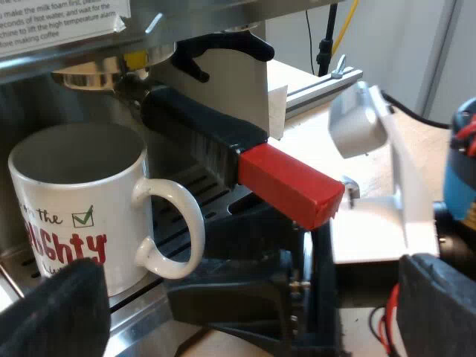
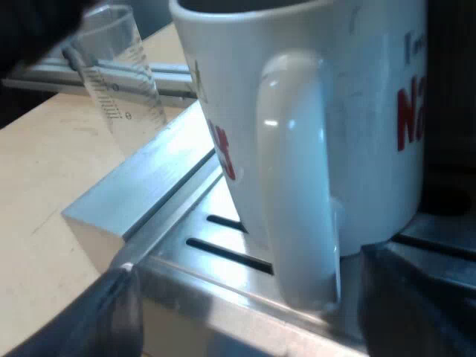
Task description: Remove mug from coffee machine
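Observation:
A white mug with red and green lettering stands on the machine's drip tray, under the locked-in metal holder. The holder's dark handle ends in red just above the mug's handle. My left gripper is open and hangs back from the mug, with its fingers wide apart. My right gripper is open with one finger on each side of the mug's handle, low at the tray's edge. In the left wrist view the right gripper sits under the red end.
A measuring glass stands on the wooden table close to the drip tray's metal corner. A label with printed text is stuck on the machine's front above the holder.

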